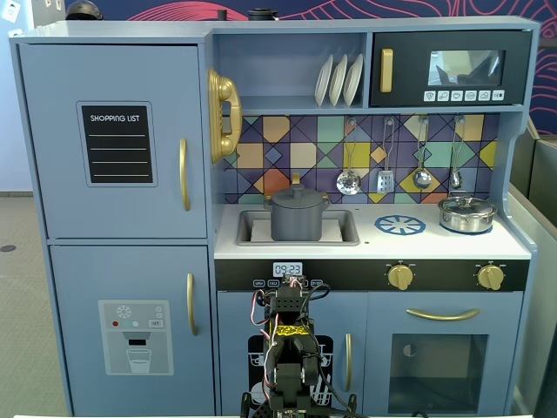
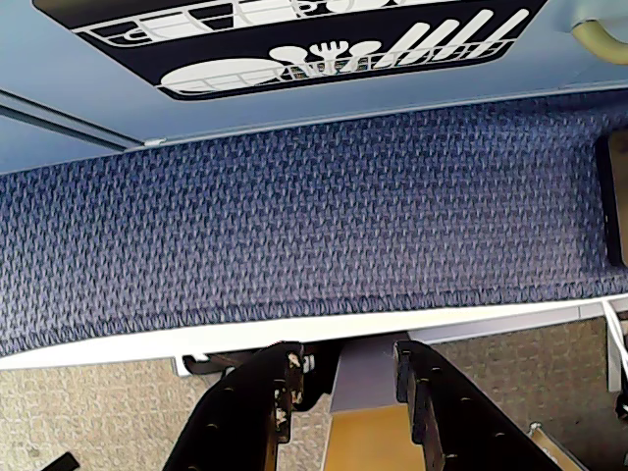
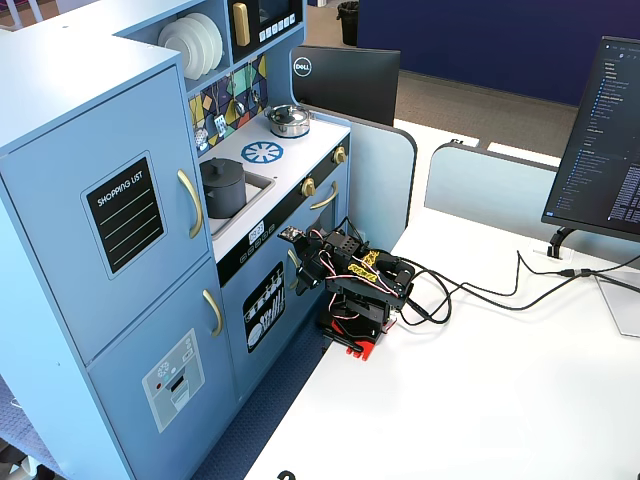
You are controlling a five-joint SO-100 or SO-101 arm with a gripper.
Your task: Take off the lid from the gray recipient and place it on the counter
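Blue toy kitchen (image 1: 122, 218) fills a fixed view, white counter (image 1: 452, 244) across its middle with sink basin (image 1: 252, 228) inset at left. Dark gray recipient (image 1: 298, 218) sits in that basin, lid (image 1: 298, 197) on top, knob up, not yet lifted. Shiny silver pot (image 1: 467, 213) well apart at right of counter, blue burner print (image 1: 400, 225) between the two. Arm (image 3: 355, 285) folded low on white tabletop (image 3: 480, 400) in front of the kitchen, just below counter level. Tool (image 2: 343, 392) pointing down at carpet in wrist view, fingers (image 2: 280, 378) apart, nothing between them.

Step in hand, judged: reach for lid. Needs unfolding and rising above counter edge first, then coming over the basin from above. Best centred on the small knob, fingers kept apart until straddling it, then closed and lifted straight up to avoid dragging the pot. Bare counter beside burner print looks a fair drop spot.
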